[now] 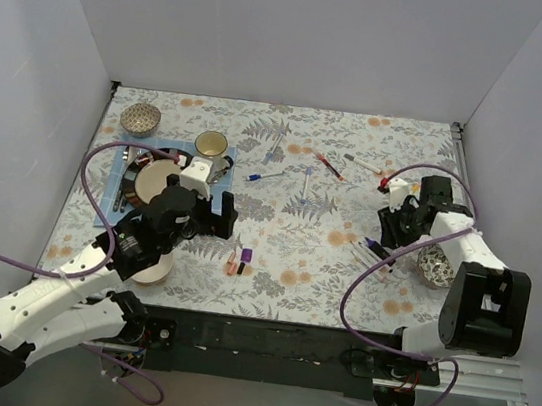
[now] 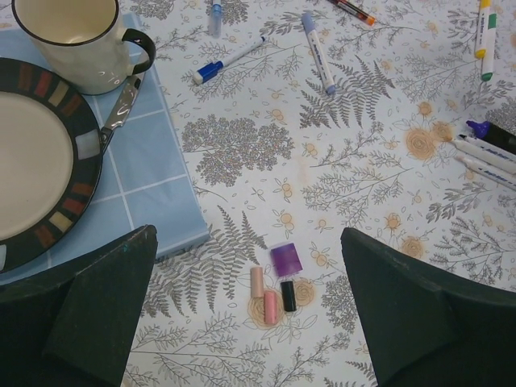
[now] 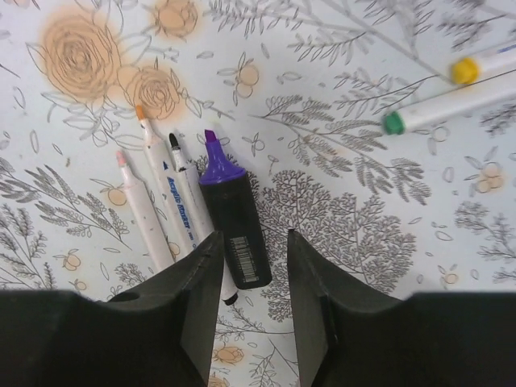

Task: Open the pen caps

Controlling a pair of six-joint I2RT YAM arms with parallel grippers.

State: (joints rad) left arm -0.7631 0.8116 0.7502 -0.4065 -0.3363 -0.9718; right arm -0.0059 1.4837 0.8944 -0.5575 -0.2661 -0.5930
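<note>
Left gripper [image 1: 222, 208] hangs wide open over the desk [image 1: 330, 211], beside the plate [image 1: 157, 184] on a blue mat [image 1: 109, 209]. Loose caps [image 1: 238, 259] lie just in front of it. Right gripper [image 1: 395, 231] is low at the right side, over a cluster of pens [image 1: 373, 250] near a bowl [image 1: 434, 264]. More pens lie scattered across the far middle of the desk. A mug [image 1: 212, 144] stands behind the plate.

From the left wrist, the two fingers [image 2: 105, 314] stand far apart with nothing held. On the desk between them lie four caps off their pens: a purple cap [image 2: 286, 260], two pink ones touching, and a black cap [image 2: 288, 295] just beside the nearer pink one.

From the right wrist, the jaws are partly open, straddling the rear end of a black highlighter [image 3: 234, 222] without pinching it; its purple tip is bare. Three thin pens lie against its left side, with pink, orange and black tips uncapped. Well apart at upper right, a green-capped pen [image 3: 451, 103] and a yellow-capped pen [image 3: 484, 64] lie side by side.
</note>
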